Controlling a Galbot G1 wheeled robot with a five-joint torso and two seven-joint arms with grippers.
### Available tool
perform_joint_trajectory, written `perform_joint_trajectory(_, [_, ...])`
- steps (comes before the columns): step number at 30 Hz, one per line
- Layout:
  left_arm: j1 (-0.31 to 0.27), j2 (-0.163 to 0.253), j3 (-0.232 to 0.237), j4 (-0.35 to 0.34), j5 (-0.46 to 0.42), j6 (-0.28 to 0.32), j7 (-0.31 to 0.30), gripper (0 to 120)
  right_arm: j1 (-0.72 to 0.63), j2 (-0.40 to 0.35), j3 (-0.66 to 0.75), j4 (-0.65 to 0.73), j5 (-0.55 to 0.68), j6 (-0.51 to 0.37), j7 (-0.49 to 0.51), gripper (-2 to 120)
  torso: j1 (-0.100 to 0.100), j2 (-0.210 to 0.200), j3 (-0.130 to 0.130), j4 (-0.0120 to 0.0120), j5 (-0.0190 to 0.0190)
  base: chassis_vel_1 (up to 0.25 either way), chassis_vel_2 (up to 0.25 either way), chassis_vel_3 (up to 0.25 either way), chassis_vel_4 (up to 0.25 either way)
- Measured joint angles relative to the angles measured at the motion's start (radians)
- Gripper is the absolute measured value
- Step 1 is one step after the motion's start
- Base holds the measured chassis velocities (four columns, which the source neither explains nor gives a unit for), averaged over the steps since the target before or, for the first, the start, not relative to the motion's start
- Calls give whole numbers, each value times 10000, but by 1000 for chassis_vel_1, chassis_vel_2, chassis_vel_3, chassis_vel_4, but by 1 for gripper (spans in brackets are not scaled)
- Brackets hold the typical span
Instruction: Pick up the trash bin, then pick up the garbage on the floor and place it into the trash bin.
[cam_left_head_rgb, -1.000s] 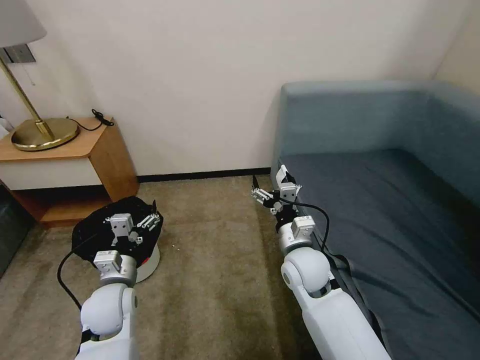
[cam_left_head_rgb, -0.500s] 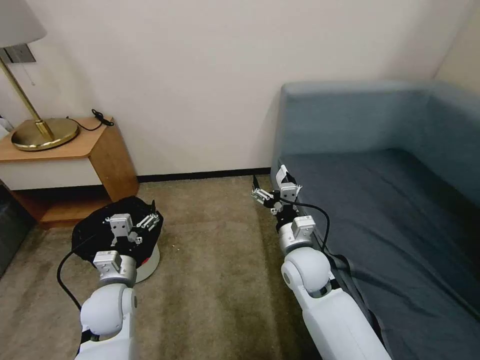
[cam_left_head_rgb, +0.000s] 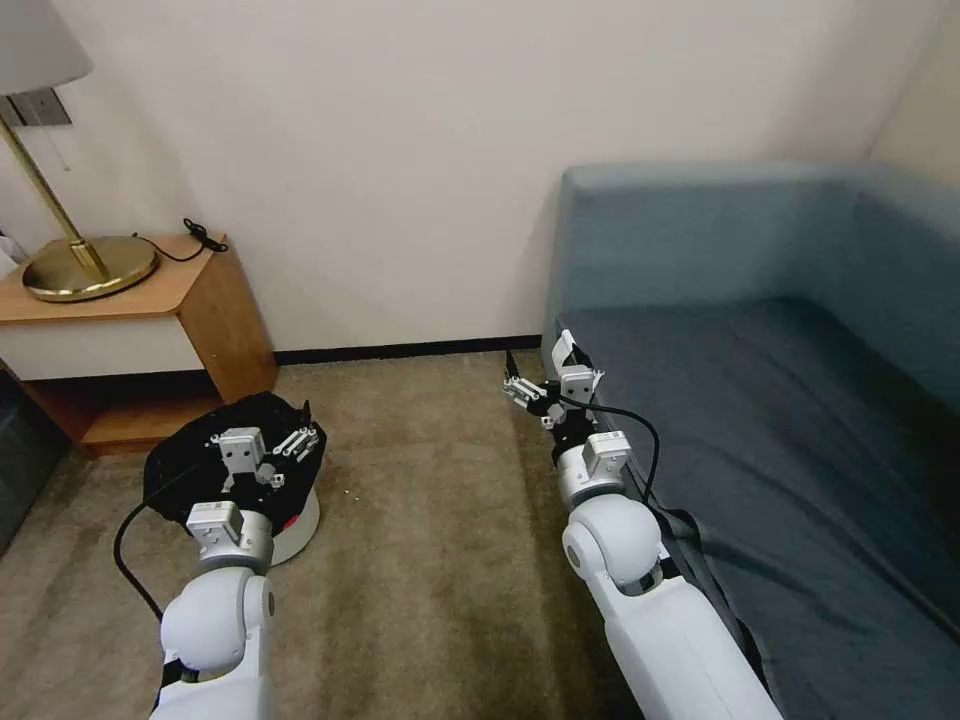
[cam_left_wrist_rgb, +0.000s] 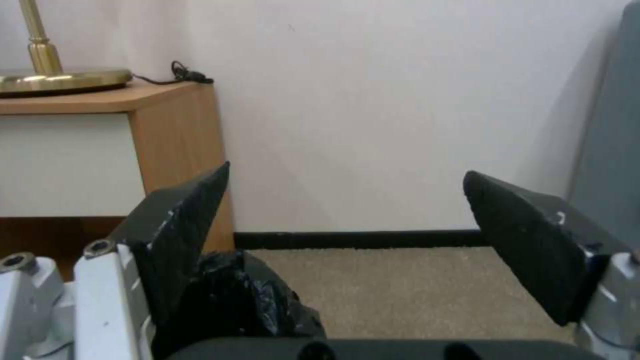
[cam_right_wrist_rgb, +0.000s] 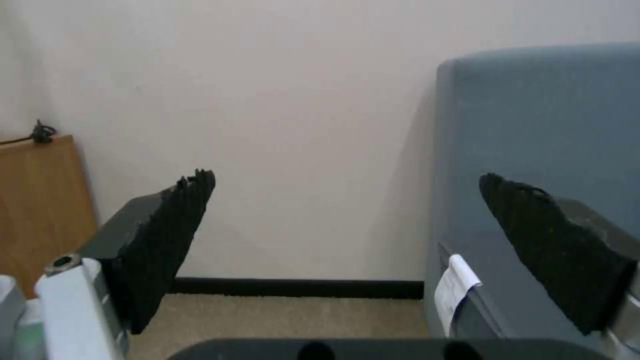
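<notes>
Nothing has moved: left pincer (cam_left_head_rgb: 262, 445) gapes over trash bin (cam_left_head_rgb: 300, 520); right pincer (cam_left_head_rgb: 545, 385) wide.

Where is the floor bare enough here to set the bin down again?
Bare carpet runs between the trash bin and the sofa, back to the wall. It is crowded by the nightstand, where the open left claw hovers over the bin.

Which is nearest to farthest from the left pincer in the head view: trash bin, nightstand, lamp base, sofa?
1. trash bin: directly under the open left pincer.
2. nightstand: just beyond, to its left.
3. lamp base: on the nightstand top, further left.
4. sofa: across the carpet, right side.
</notes>
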Motion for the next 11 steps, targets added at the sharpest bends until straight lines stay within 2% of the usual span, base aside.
perform_joint_trajectory(11, [0, 0, 0, 0, 0, 4, -6, 90, 1, 0, 0, 1, 0, 0, 0, 100, 0, 0, 0, 0, 0, 0, 0, 0, 0])
